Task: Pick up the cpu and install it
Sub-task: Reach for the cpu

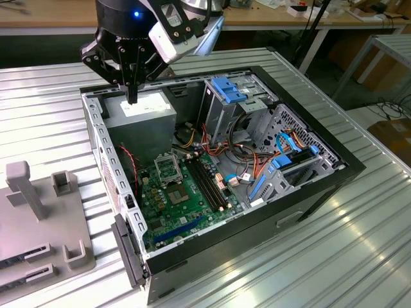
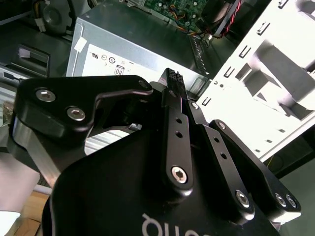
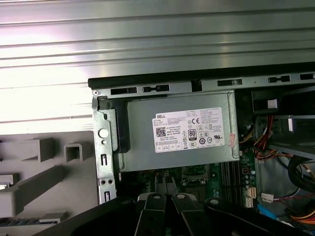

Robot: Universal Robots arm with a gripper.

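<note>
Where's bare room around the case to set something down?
Ribbed table is bare on the exterior view's right of the computer case and past its power supply end. Inside is crowded: cables, drive cage.

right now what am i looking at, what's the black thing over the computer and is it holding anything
One moment, three cameras. The exterior view shows a robot arm whose black tool hangs over an open computer case on a metal table, above the grey power box. Both wrist views ride on the arm and look past the tool. A grey holder block sits beside the case. The tool looks shut; no chip is pinched in it.
</note>
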